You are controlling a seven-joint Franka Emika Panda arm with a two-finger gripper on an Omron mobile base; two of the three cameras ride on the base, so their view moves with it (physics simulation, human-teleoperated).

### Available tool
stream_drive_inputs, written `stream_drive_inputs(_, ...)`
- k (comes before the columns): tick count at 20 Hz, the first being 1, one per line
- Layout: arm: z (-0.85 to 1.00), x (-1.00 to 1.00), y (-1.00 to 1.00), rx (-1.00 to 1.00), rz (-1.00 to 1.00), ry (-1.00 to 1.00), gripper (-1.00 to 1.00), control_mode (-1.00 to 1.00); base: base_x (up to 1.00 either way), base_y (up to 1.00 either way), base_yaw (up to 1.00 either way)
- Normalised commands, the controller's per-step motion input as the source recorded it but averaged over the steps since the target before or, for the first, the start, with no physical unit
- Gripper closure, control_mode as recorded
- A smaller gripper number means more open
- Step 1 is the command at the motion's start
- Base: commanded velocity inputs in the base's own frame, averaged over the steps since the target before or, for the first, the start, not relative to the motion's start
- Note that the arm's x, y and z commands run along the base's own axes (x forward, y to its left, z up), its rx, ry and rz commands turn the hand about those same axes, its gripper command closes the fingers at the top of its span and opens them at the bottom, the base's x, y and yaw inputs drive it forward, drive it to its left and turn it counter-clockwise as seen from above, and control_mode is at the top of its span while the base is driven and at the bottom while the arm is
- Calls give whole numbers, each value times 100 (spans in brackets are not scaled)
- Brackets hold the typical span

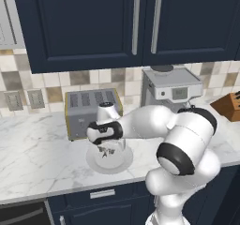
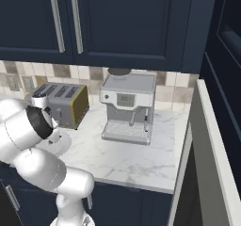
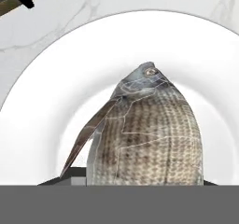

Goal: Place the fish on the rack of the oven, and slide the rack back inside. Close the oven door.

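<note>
The white arm reaches left over the marble counter (image 1: 33, 158), its gripper (image 1: 107, 152) pointing down into a white plate (image 1: 123, 163) just in front of the toaster (image 1: 84, 109). A coffee machine (image 1: 171, 90) stands right of the toaster, and a wooden knife block (image 1: 228, 104) sits at the far right.

The counter (image 1: 37, 163) is seen from behind the arm, downward, by both base views, which share the toaster (image 1: 89, 111). The plate (image 3: 42, 106) is viewed closely by the hand camera.
</note>
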Motion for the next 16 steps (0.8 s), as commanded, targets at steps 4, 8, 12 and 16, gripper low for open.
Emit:
stream_drive_inputs(4, 39, -80, -20, 0, 0, -34, 100, -100, 0, 0, 0)
stream_drive_inputs(8, 60, -92, -39, 0, 0, -44, 100, -100, 0, 0, 0)
stream_drive_inputs(12, 51, -84, -77, 7, -1, -32, 100, -100, 0, 0, 0)
stream_drive_inputs(16, 51, -67, -89, 13, -5, -12, 100, -100, 0, 0, 0)
